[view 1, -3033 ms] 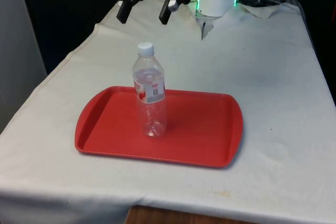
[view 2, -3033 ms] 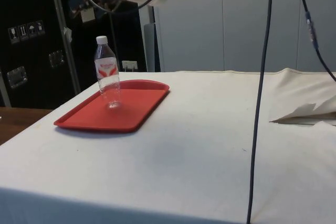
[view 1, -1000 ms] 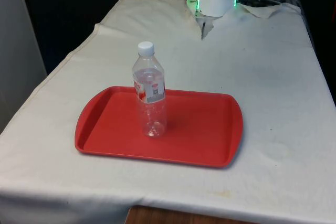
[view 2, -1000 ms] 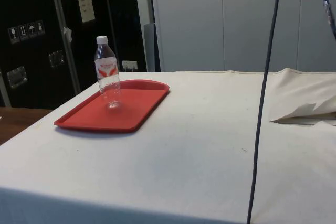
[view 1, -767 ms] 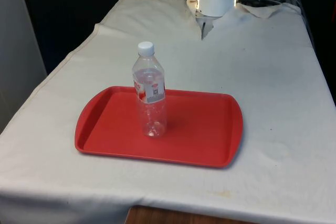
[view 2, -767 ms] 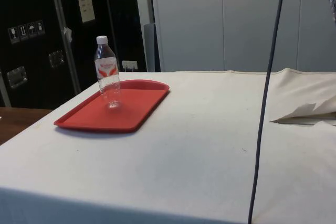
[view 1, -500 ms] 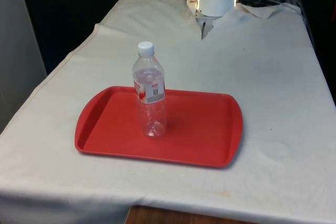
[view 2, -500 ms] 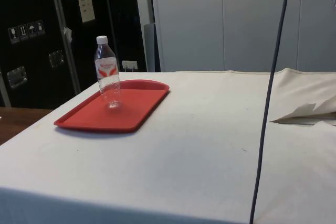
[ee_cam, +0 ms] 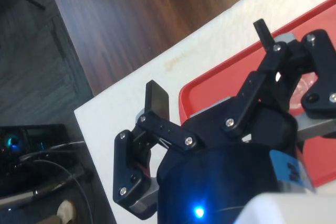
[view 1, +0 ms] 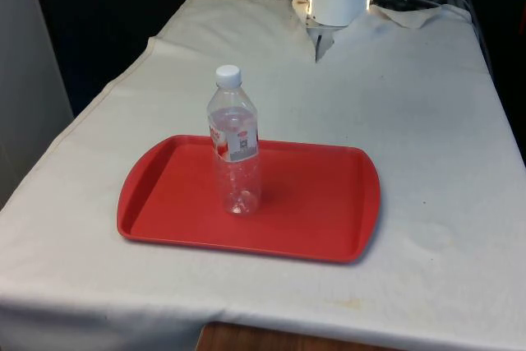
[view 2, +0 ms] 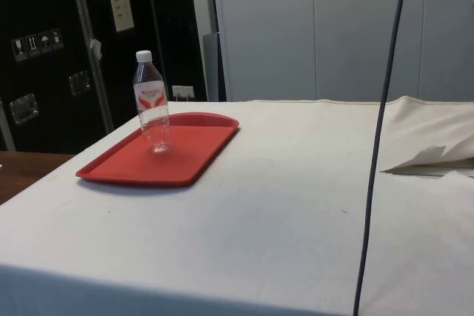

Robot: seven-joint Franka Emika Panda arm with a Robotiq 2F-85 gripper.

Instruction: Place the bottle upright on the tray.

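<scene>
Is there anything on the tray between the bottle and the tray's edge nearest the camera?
No. In the front view, the bottle stands upright on the red tray, and that stretch is bare red.

the tray (view 1: 320, 203) is plain red. the bottle (view 1: 234, 154) is clear, with a white cap (view 1: 228, 76) and a white label (view 1: 238, 141) marked in red. the cloth (view 1: 394, 121) over the table is off-white. the gripper (ee_cam: 210, 66) is black, and the floor (ee_cam: 131, 19) is dark grey.
</scene>
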